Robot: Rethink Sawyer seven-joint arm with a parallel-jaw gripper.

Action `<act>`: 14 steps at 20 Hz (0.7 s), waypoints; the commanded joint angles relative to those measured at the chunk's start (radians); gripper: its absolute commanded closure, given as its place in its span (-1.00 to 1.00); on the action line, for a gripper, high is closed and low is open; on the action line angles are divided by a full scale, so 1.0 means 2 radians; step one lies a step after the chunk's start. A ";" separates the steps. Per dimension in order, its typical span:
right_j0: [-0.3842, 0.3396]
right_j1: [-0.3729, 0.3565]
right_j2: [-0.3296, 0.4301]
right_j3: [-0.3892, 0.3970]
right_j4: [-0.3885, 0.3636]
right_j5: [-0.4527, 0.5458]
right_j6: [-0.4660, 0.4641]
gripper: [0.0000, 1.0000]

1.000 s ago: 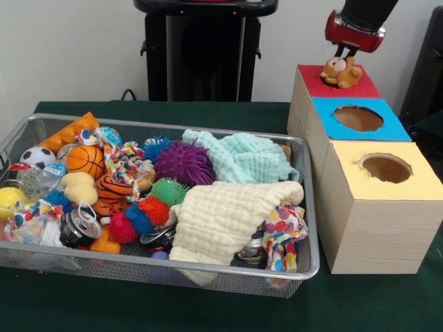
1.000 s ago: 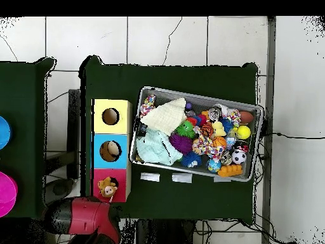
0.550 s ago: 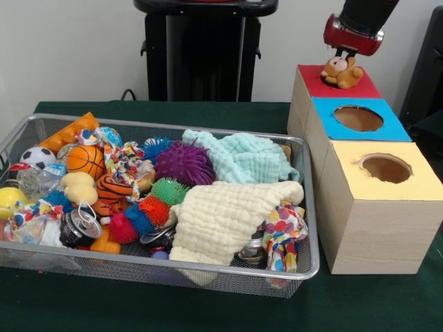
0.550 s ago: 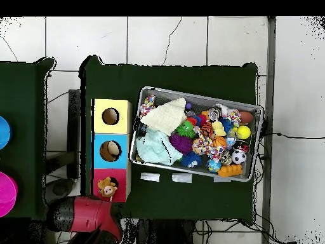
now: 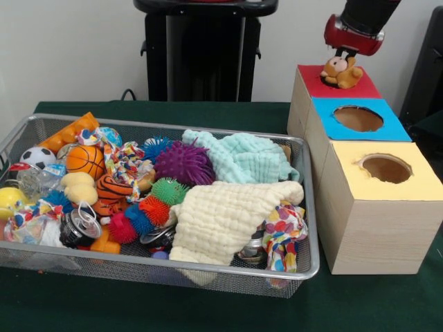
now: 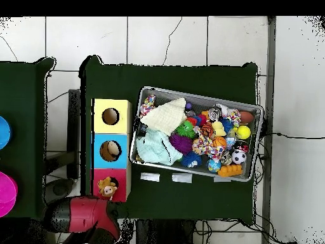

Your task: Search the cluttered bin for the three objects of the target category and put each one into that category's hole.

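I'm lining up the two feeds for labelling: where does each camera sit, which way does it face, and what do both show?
Front view: across the table, facing the robot; sees the wire bin, three boxes and the gripper above the plush toy on the red box.
Overhead view: above, looking straight down; red arm at the bottom.
Shared: bin, boxes, plush toy.

Table [image 5: 208, 111], covered in dark green cloth. A wire mesh bin [image 5: 304, 207] rests directly on it. Just beside the bin, apart from it, stands a row of three boxes [image 5: 374, 228] touching one another, topped yellow, blue and red. In the overhead view, three small white strips [image 6: 182, 178], possibly labels, lie on the cloth along one long side of the bin.
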 commanded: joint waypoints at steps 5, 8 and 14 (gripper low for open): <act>-0.025 0.011 -0.010 -0.126 -0.015 -0.091 0.085 1.00; -0.011 0.017 -0.032 -0.143 -0.030 -0.053 0.088 1.00; 0.004 0.023 -0.062 -0.178 -0.060 0.019 0.084 1.00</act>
